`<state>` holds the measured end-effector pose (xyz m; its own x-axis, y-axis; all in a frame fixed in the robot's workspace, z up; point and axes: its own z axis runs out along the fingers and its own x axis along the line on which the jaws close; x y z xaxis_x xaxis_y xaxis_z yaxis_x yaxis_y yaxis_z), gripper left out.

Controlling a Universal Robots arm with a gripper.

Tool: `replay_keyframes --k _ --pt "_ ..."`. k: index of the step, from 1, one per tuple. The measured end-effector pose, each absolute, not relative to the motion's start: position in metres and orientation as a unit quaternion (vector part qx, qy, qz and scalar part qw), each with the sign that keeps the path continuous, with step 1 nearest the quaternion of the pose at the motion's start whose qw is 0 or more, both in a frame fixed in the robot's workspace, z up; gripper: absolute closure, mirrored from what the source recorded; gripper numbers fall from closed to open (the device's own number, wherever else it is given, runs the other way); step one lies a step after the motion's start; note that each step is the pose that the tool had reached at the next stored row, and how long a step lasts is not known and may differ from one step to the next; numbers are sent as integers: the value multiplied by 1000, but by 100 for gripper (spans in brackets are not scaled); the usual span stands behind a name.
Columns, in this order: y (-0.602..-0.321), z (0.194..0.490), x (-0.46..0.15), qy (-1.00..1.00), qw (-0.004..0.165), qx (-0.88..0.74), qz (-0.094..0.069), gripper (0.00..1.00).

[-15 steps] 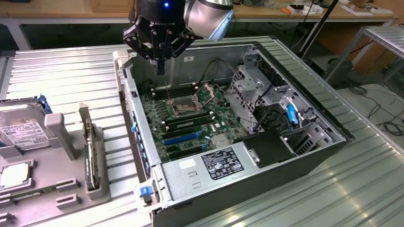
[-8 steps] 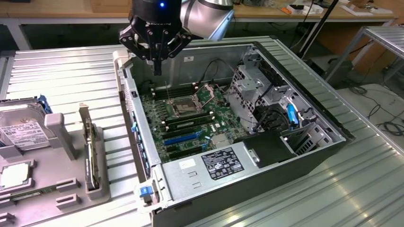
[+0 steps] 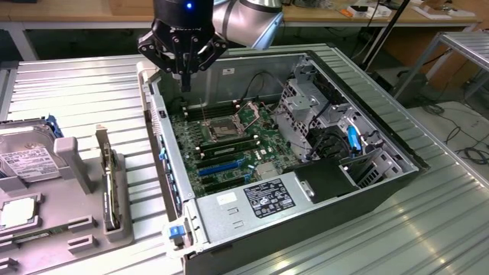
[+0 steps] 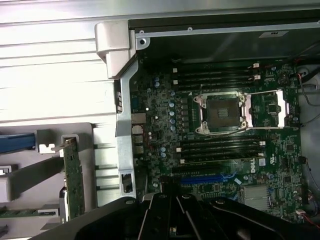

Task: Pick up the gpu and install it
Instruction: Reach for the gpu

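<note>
Black fingers (image 3: 185,77) of the gripper (image 3: 185,87) are pressed together with nothing between them and point straight down. They hang above the far corner, on the exterior view's left, of the open black-and-silver metal computer case (image 3: 252,66). Inside the case, below and beside them, lies the green motherboard (image 3: 252,143). Its square silver processor socket (image 3: 223,129) is uncovered, and long black memory slots (image 4: 220,75) flank it.

The gpu (image 3: 111,189), a thin flat green circuit card, is outside the case and well apart from the gripper. It stands on its long edge in a slot of a grey moulded plastic holder (image 3: 73,172), toward the table's edge on the exterior view's left. Its long axis runs far to near, parallel with the case's nearest side wall. Its silver metal end bracket (image 3: 101,143) rises upright at the far end. Its broad faces look to the exterior view's left and right.

A boxy silver hard drive with white label (image 3: 23,163) sits in the same holder, further toward that edge. The ribbed silver metal table (image 3: 77,86) carries both holder and case.
</note>
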<state>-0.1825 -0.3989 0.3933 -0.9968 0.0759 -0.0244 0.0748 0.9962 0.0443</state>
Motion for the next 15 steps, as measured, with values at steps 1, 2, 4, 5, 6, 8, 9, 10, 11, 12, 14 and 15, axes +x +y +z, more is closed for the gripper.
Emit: replay_keyframes --k 1,2,4,5,6,8,9,10,11,12,14,15 --pt "-399 393 -183 999 13 38 22 89" --pt "-399 393 -185 999 13 38 22 89" --pt "-399 393 -186 999 13 38 22 89" --pt "-399 393 -187 999 13 38 22 89" --pt "-399 393 -188 999 13 38 22 89" --pt "-399 393 -191 999 13 38 22 89" --pt "-399 393 -191 999 13 38 22 89" --pt "-399 393 -194 999 13 38 22 89" --pt "-399 393 -196 999 13 38 22 89" --pt "-399 393 -197 999 13 38 22 89" --pt "-399 393 -200 999 13 38 22 89" --pt "-399 393 -201 999 13 38 22 89"
